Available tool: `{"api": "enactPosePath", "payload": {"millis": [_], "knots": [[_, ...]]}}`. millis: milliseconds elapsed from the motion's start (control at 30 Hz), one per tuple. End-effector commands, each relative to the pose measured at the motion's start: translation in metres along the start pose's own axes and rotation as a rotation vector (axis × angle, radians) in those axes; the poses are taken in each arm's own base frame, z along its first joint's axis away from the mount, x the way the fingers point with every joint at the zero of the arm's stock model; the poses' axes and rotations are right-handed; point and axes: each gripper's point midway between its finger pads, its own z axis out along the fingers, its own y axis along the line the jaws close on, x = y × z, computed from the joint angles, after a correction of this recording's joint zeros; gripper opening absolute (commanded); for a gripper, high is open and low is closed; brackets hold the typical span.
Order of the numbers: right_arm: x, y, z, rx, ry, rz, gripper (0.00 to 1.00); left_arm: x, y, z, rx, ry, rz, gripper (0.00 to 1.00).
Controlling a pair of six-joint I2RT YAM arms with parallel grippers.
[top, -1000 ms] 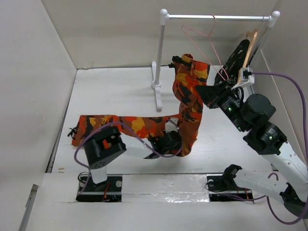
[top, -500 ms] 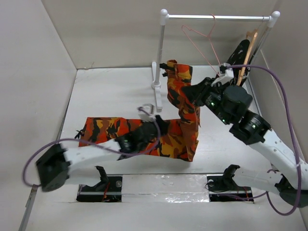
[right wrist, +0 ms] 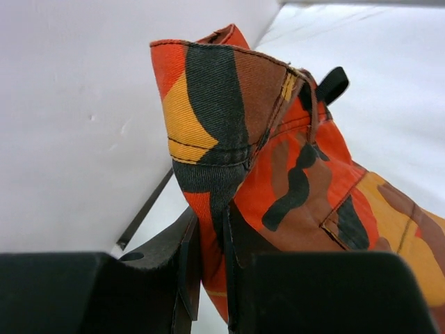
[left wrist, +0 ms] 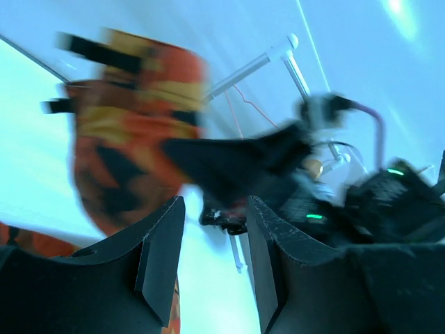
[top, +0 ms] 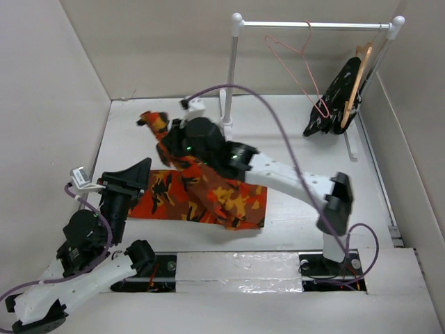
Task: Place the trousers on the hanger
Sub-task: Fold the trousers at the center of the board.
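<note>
Overhead view of a white desk (top: 306,146) with two robot arms. The camouflage trousers (top: 208,198) lie mostly flat near the centre, just toward 7 o'clock. One end is lifted off the desk toward 10 o'clock. The right hand (top: 167,136) reaches across from the right arm's base at 5 o'clock. Its wrist camera shows the fingers (right wrist: 186,257) pressed together on a fold of the waistband, so that end stands upright, probably to raise it clear for draping. The left hand (top: 142,167) hovers at 8 o'clock, just beside the trousers' left edge. Its fingers (left wrist: 161,257) are spread with nothing between them, seemingly ready to take hold of the cloth. The pink wire hanger (top: 300,54) hangs bare on a rail (top: 313,25) at 1 o'clock, well apart from the trousers. The garment looks a long carry from its goal.
</note>
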Motion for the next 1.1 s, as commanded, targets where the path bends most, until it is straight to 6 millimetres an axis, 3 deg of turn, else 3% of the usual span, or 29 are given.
{"api": "enactPosePath", "payload": {"millis": [0,33,67,100,167,233,267,300,333,367,400,433,467,500,533,567,600,633,667,733,767,800,900,1000,1033,1067], "knots": [[0.038,0.059,0.041,-0.122,-0.007,0.007,0.08,-0.016,0.017,-0.013,-0.045,-0.018,0.034,0.37],[0.049,0.078,0.046,-0.166,0.008,0.004,0.2,-0.019,0.024,-0.015,-0.068,-0.029,0.034,0.37],[0.067,0.082,0.055,-0.193,0.057,-0.003,0.45,-0.025,0.028,-0.02,-0.072,-0.043,0.017,0.37],[0.111,0.074,0.068,-0.167,0.152,-0.025,0.56,-0.028,0.032,-0.022,-0.084,-0.051,0.005,0.37],[0.122,0.07,0.071,-0.158,0.187,-0.032,0.8,-0.034,0.04,-0.028,-0.099,-0.073,-0.027,0.37],[0.103,0.07,0.053,-0.158,0.154,-0.027,0.82,-0.032,0.041,-0.027,-0.09,-0.086,-0.039,0.38],[0.131,0.042,0.045,-0.104,0.198,-0.052,0.82,-0.03,0.041,-0.025,-0.089,-0.085,-0.03,0.38],[0.117,0.036,0.038,-0.111,0.149,-0.03,0.81,-0.025,0.043,-0.023,-0.098,-0.078,-0.017,0.38],[0.081,0.038,0.01,-0.13,0.089,0.001,0.8,-0.019,0.043,-0.02,-0.106,-0.069,-0.009,0.38],[0.107,-0.004,0.002,-0.063,0.127,-0.003,0.76,-0.008,0.043,-0.013,-0.121,-0.047,0.02,0.39],[0.099,-0.015,-0.01,-0.055,0.094,0.017,0.72,0.002,0.043,-0.008,-0.129,-0.029,0.047,0.4],[0.07,-0.018,-0.036,-0.063,0.035,0.058,0.66,0.014,0.041,-0.002,-0.119,-0.008,0.056,0.42],[0.07,-0.035,-0.047,-0.03,0.023,0.069,0.58,0.035,0.043,0.008,-0.143,0.028,0.107,0.44],[0.092,-0.075,-0.057,0.06,0.045,0.073,0.33,0.048,0.045,0.015,-0.149,0.053,0.145,0.45],[0.093,-0.09,-0.067,0.084,0.038,0.084,0.18,0.063,0.042,0.021,-0.139,0.079,0.154,0.45],[0.078,-0.094,-0.086,0.074,0.003,0.107,0.07,0.088,0.049,0.03,-0.17,0.131,0.211,0.45],[0.082,-0.103,-0.096,0.079,0.012,0.114,0.0,0.103,0.052,0.035,-0.177,0.159,0.235,0.45],[0.094,-0.12,-0.107,0.11,0.032,0.104,0.0,0.121,0.049,0.039,-0.142,0.192,0.234,0.45],[0.088,-0.122,-0.118,0.113,0.016,0.098,0.0,0.145,0.058,0.044,-0.15,0.237,0.282,0.44],[0.054,-0.125,-0.15,0.132,-0.061,0.064,0.0,0.173,0.057,0.049,-0.085,0.288,0.313,0.42],[0.039,-0.129,-0.161,0.151,-0.093,0.05,0.0,0.193,0.068,0.052,-0.098,0.329,0.356,0.4],[0.023,-0.134,-0.18,0.169,-0.115,0.037,0.0,0.202,0.072,0.053,-0.1,0.35,0.374,0.39],[-0.01,-0.162,-0.205,0.264,-0.165,0.0,0.0,0.225,0.084,0.058,-0.126,0.393,0.422,0.29],[-0.063,-0.196,-0.235,0.39,-0.307,0.007,0.0,0.236,0.068,0.067,-0.052,0.41,0.459,0.13],[-0.078,-0.201,-0.242,0.406,-0.338,-0.02,0.0,0.236,0.054,0.072,-0.017,0.41,0.456,0.09],[-0.091,-0.207,-0.247,0.421,-0.361,-0.039,0.05,0.24,0.049,0.072,0.003,0.419,0.472,0.03]]}}
